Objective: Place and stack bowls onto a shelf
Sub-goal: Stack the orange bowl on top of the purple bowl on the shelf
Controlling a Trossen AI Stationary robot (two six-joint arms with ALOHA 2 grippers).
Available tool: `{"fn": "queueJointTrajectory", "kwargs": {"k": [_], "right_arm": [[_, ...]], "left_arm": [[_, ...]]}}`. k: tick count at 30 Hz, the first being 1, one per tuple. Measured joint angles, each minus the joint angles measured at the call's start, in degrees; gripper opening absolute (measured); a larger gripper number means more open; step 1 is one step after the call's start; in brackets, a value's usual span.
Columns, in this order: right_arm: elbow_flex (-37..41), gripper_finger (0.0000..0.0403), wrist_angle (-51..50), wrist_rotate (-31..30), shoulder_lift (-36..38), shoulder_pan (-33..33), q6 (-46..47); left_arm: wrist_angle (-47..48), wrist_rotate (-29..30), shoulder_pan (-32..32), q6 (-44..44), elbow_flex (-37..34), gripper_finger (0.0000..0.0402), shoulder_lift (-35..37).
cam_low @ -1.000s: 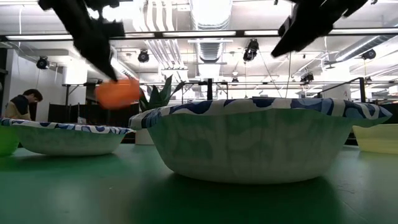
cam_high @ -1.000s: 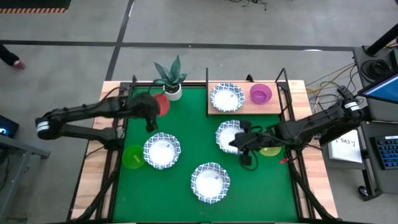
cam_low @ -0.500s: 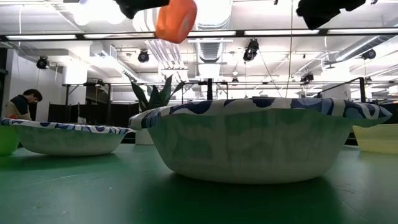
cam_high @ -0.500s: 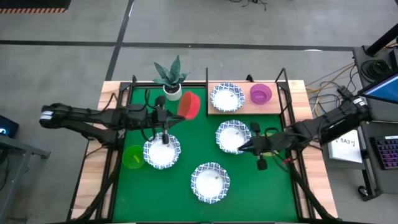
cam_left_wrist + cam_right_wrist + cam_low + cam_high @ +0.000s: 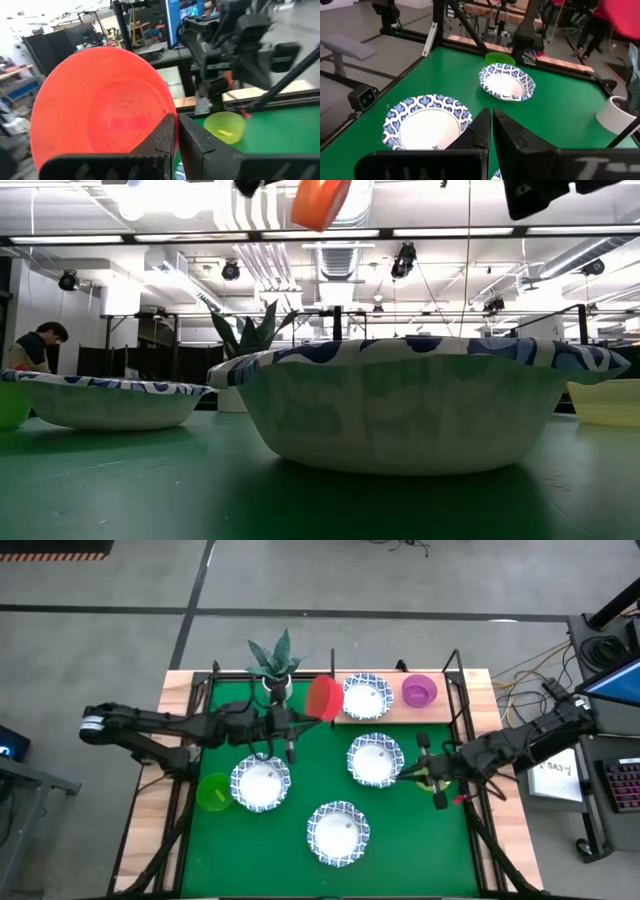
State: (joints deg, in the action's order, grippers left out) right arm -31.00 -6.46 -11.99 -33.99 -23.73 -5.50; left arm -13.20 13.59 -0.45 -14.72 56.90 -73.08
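Note:
My left gripper (image 5: 304, 712) is shut on the red bowl (image 5: 323, 698), high above the mat just left of the shelf (image 5: 446, 713). The red bowl fills the left wrist view (image 5: 100, 107) and shows at the top of the low view (image 5: 320, 200). The shelf, a light wood board, carries a blue-rimmed white bowl (image 5: 366, 696) and the purple bowl (image 5: 419, 691). My right gripper (image 5: 405, 775) is shut and empty, between a white bowl (image 5: 375, 759) and the yellow-green bowl (image 5: 434, 781), which my arm partly hides. My left gripper pinches the red bowl by its rim (image 5: 164, 111) between the two fingers, reaching level from the table's left. The bowl is lifted clear and tipped up on edge, its hollow facing back toward my wrist.
Two more white bowls (image 5: 261, 783) (image 5: 338, 832) and the green bowl (image 5: 214, 792) rest on the green mat. A potted plant (image 5: 275, 665) stands at the far edge left of the shelf. Black frame posts (image 5: 457, 665) edge the shelf. A person (image 5: 35, 345) sits beyond the table.
My left gripper has carried the red bowl up and toward the table's right, from beside the plant to the shelf's left end, tipping it onto its edge. My right gripper has drawn back toward the right edge, off the white bowl.

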Motion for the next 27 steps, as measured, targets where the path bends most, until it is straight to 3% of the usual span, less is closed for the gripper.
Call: {"fn": "queueJointTrajectory", "kwargs": {"k": [11,16,27], "right_arm": [[2.3,0.0009,2.5,5.2,4.6,-0.1,-2.1],[2.9,0.0009,2.5,11.3,6.2,-0.7,-2.8],[3.3,0.0009,6.4,12.1,7.8,-5.1,-6.2]], "left_arm": [[11.3,0.4,4.7,-9.8,20.5,0.0,-19.1],[11.2,0.2,7.4,-10.7,26.7,0.0,-26.5],[11.2,-6.5,12.6,-11.2,40.2,0.0,-40.5]]}}
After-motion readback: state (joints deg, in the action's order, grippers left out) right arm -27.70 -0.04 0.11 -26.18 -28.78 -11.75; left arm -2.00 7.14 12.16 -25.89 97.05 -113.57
